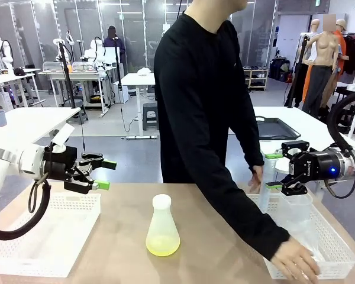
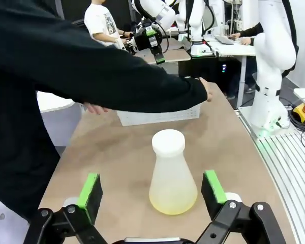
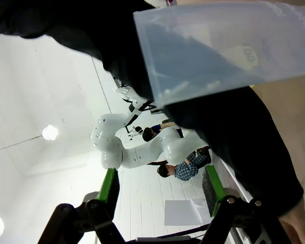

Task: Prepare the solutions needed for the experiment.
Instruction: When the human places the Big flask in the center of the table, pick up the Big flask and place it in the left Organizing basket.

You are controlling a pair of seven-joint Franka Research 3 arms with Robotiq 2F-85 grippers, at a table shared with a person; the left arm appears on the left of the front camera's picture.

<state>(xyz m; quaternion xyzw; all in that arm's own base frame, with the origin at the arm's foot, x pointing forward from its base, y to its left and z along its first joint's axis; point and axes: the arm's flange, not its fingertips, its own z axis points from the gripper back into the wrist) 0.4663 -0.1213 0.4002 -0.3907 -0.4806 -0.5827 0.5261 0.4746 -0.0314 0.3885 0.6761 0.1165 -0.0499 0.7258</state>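
Flask: a frosted white cone-shaped flask (image 1: 163,226) stands upright near the middle of the bench (image 1: 213,248), between two white baskets.
Solutions: a small pool of pale yellow-green liquid (image 1: 163,244) lies in the bottom of the flask, far below its neck; in the left wrist view it shows as a yellow band (image 2: 173,202) at the base.
Left hand: the left hand (image 1: 102,174) hovers above the left basket (image 1: 47,236), fingers spread wide and empty, pointing toward the flask, which sits centred between its green pads (image 2: 91,189) in its own camera but well apart from them.
Right hand: the right hand (image 1: 274,171) is above the right basket (image 1: 331,248), fingers spread, beside a clear plastic measuring cylinder (image 1: 266,189); whether the pads touch it I cannot tell.
Person: stands at the far side, one arm stretched across, a hand (image 1: 294,260) resting at the right basket's near rim.
Step in hand (judgement): likely the left hand's approach to the flask.
How to do it well: come in level, keep the flask centred, grip the cone low enough that the sloped wall does not slip upward, and press gently since the plastic may flex.
Risk: nudging the light, nearly empty flask over; also the person's arm close by.
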